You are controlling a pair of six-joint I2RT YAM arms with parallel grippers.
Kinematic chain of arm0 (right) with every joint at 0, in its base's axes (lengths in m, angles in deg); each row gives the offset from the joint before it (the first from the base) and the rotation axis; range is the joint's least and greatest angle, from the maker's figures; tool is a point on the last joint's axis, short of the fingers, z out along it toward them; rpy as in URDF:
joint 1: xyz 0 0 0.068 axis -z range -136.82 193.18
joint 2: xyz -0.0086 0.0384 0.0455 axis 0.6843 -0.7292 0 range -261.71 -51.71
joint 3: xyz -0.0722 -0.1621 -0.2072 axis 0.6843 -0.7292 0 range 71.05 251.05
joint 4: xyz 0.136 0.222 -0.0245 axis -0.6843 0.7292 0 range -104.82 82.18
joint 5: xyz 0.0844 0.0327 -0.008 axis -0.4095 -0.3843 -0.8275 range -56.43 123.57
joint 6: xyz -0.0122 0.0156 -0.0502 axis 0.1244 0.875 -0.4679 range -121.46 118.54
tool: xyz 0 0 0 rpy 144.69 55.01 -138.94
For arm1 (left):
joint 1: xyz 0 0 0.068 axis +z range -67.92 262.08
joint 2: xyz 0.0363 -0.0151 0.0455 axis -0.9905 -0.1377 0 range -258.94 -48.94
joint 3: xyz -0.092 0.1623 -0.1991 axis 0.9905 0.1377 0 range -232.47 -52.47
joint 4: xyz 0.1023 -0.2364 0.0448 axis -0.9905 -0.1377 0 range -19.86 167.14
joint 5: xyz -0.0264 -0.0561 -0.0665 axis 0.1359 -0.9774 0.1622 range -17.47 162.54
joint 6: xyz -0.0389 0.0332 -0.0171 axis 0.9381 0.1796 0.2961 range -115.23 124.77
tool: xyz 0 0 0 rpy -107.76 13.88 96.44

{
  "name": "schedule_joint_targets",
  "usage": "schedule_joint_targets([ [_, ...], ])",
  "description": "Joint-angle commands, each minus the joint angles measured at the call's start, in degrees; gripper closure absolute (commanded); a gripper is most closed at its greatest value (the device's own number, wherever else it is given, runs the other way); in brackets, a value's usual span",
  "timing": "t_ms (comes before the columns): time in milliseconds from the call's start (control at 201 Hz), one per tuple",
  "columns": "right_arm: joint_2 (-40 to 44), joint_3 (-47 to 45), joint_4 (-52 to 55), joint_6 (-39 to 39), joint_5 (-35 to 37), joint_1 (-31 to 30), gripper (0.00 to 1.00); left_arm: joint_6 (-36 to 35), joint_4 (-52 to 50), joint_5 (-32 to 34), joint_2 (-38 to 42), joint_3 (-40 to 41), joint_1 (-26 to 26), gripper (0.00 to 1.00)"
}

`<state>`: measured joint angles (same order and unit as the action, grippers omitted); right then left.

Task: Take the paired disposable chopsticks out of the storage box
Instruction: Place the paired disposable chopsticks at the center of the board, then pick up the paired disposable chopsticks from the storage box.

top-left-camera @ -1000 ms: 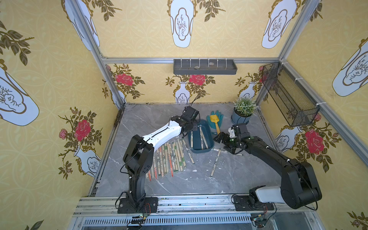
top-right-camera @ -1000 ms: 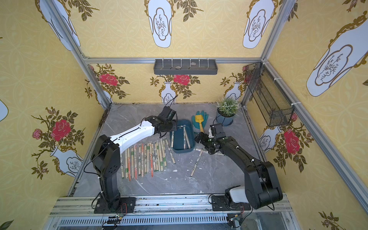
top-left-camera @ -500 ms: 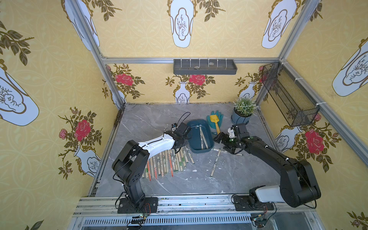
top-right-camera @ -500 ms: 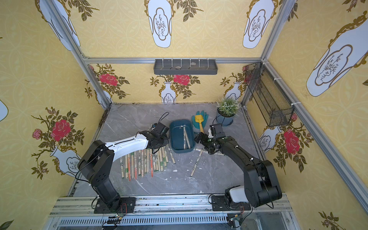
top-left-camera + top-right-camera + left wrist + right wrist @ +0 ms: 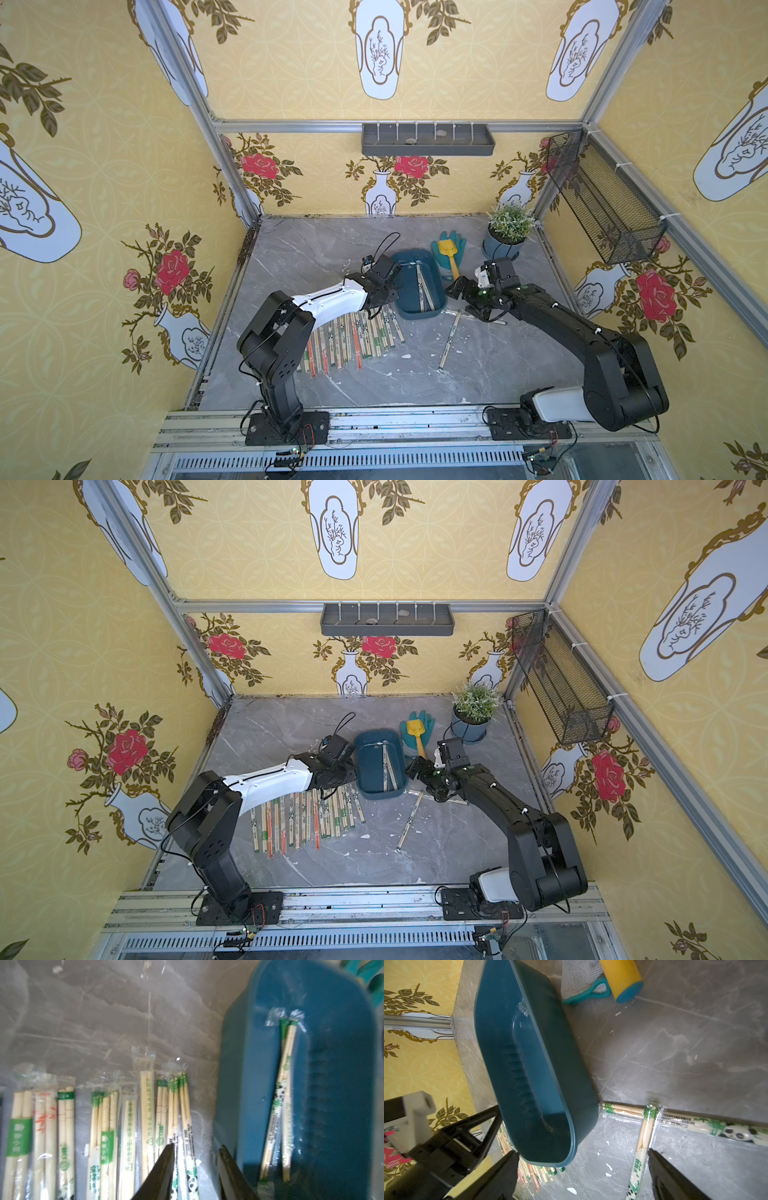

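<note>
The storage box (image 5: 404, 270) (image 5: 368, 766), a dark teal tub, stands mid-table with two crossed pairs of disposable chopsticks (image 5: 424, 286) (image 5: 280, 1105) lying in it. Several more wrapped pairs (image 5: 353, 340) (image 5: 307, 816) lie in a row on the table to its left. My left gripper (image 5: 384, 301) (image 5: 196, 1145) is low over the right end of that row, beside the box wall (image 5: 239, 1084). It is open, and a panda-printed pair (image 5: 190, 1167) lies flat between its jaws. My right gripper (image 5: 461, 301) (image 5: 582, 1155) hangs open at the box's near right corner (image 5: 560, 1147), holding nothing.
Two loose pairs (image 5: 641, 1147) (image 5: 716, 1128) lie crossed on the table below my right gripper. A yellow toy shovel (image 5: 451, 253) on a teal glove and a potted plant (image 5: 505, 245) stand to the right of the box. A grey tray (image 5: 428, 139) and a mesh basket (image 5: 602, 199) hang on the walls.
My left arm has drawn back from over the box, come down at the right end of the row and opened its jaws. The right arm has not moved.
</note>
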<state>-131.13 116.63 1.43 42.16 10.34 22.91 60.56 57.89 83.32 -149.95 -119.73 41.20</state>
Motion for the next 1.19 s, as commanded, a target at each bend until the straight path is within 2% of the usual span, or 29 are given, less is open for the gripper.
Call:
schedule_joint_targets([
  [0, 0.57, 0.06, -1.31, -0.11, 0.28, -0.03, 0.03, -4.56, -1.50, 2.32, 1.14, -2.40, -0.24, 0.60],
  [105, 0.43, -0.09, -1.31, -0.38, 0.25, -0.05, 0.03, -10.01, -1.70, 0.53, -0.37, -7.50, -0.34, 0.57],
  [214, 0.62, -0.24, -1.36, -0.22, 0.61, -0.03, 0.03, -14.64, -4.74, -2.41, -5.57, -15.83, -0.85, 0.56],
  [304, 1.19, -0.61, -1.31, 0.06, 0.81, -0.03, 0.03, -16.23, -8.02, -5.00, -11.20, -23.00, -1.40, 0.55],
  [483, 1.54, -1.11, -0.89, -0.14, 1.21, 0.06, 0.02, -19.05, -12.39, -5.35, -20.58, -33.22, -2.80, 0.55],
  [861, 1.15, -1.28, -1.05, -0.03, 0.83, 0.15, 0.02, -19.28, -14.48, -4.59, -30.56, -40.72, -3.24, 0.54],
  [1190, 0.89, -0.64, -0.87, -0.16, 0.72, 0.14, 0.02, -20.18, -16.44, -2.68, -34.45, -42.22, -3.24, 0.55],
])
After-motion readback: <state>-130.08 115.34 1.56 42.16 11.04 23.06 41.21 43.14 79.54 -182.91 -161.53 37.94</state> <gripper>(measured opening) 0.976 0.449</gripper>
